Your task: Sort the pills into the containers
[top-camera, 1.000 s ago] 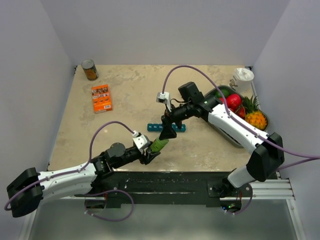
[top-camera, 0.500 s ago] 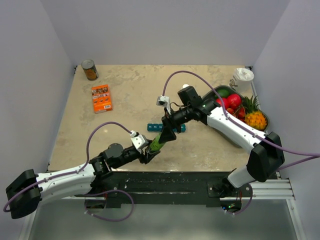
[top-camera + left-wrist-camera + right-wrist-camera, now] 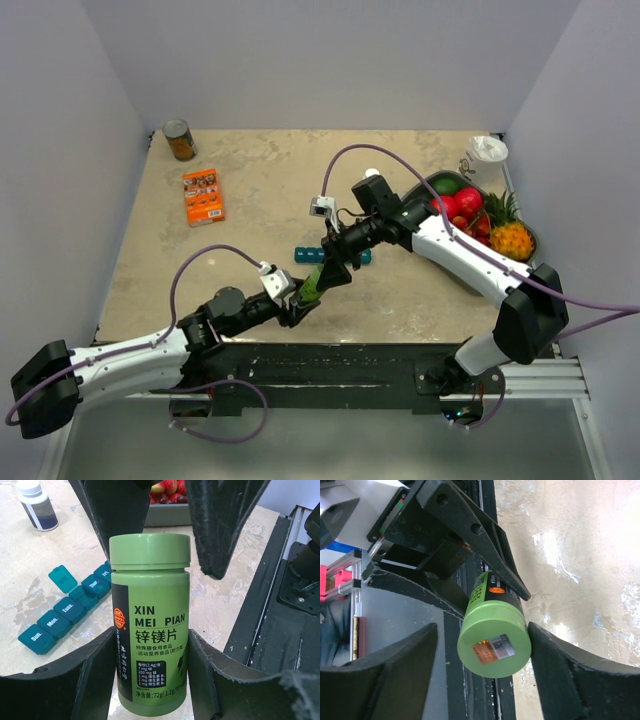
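My left gripper [image 3: 298, 305] is shut on a green pill bottle [image 3: 313, 284] with a green cap and holds it tilted above the table's near edge. In the left wrist view the bottle [image 3: 150, 620] stands between my left gripper's pads [image 3: 150, 639]. My right gripper [image 3: 334, 268] is open around the cap [image 3: 494, 647]. Its right finger [image 3: 560, 670] is at the cap's edge and the left finger [image 3: 395, 680] stands apart. The teal pill organiser [image 3: 65, 612] lies on the table behind the bottle with one lid up; it also shows in the top view [image 3: 303, 255].
A small dark bottle with a white cap [image 3: 37, 507] stands beyond the organiser. A grey fruit tray [image 3: 530, 242] and a white cup [image 3: 487, 155] are at the right. An orange box [image 3: 203, 195] and a can [image 3: 180, 140] are at the far left. A black rail [image 3: 330, 365] runs along the near edge.
My right gripper has barely moved and is still by the bottle's cap. My left gripper with the bottle has hardly moved.
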Tool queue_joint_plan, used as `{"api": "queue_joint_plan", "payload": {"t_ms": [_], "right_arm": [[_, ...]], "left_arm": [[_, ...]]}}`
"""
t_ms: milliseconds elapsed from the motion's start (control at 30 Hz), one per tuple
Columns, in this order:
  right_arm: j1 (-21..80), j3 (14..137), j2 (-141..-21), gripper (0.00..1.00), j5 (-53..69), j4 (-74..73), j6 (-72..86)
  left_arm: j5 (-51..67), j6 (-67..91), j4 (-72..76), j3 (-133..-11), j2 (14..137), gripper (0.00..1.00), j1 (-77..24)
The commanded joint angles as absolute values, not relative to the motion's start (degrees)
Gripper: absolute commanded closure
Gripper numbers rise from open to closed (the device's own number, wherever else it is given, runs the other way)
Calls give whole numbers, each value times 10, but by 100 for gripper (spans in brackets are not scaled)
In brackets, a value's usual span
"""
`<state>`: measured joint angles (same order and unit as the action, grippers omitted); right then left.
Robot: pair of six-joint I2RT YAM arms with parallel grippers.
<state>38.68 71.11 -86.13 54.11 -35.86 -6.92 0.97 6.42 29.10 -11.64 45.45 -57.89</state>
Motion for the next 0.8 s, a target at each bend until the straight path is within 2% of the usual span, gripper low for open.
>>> {"api": "queue_joint_plan", "payload": {"t_ms": [0, 33, 67, 100, 133, 167, 200, 267, 367, 467, 667, 700, 733, 767], "right_arm": [[391, 732, -865, 33, 551, -370, -83], [391, 733, -866, 41, 551, -372, -84], [391, 735, -867, 57, 551, -374, -93], [393, 742, -867, 67, 557, -387, -103], [395, 745, -869, 73, 561, -391, -111], [396, 750, -871, 84, 562, -402, -142], [400, 762, -873, 87, 567, -431, -168], [416, 788, -880, 89, 578, -473, -272], [448, 849, -902, 90, 584, -658, -495], [474, 904, -935, 90, 568, -755, -681], [503, 954, -947, 88, 461, -775, -717], [505, 951, -941, 85, 444, -758, -712], [511, 947, -935, 77, 425, -746, -697], [512, 938, -930, 72, 410, -732, -691]], "left_arm": [[2, 54, 347, -123, 445, 100, -578], [2, 54, 347, -123, 446, 100, -578], [2, 54, 347, -122, 446, 100, -578], [2, 54, 348, -122, 446, 100, -578], [1, 54, 347, -121, 446, 100, -578], [3, 52, 347, -121, 446, 100, -578], [10, 50, 350, -120, 448, 100, -578], [47, 47, 353, -120, 454, 100, -577], [114, 49, 370, -116, 468, 100, -576], [175, 60, 395, -110, 482, 100, -570], [205, 56, 412, -100, 481, 100, -568], [204, 52, 412, -98, 478, 100, -568], [204, 50, 414, -96, 475, 100, -568], [204, 49, 417, -94, 474, 100, -568]]}}
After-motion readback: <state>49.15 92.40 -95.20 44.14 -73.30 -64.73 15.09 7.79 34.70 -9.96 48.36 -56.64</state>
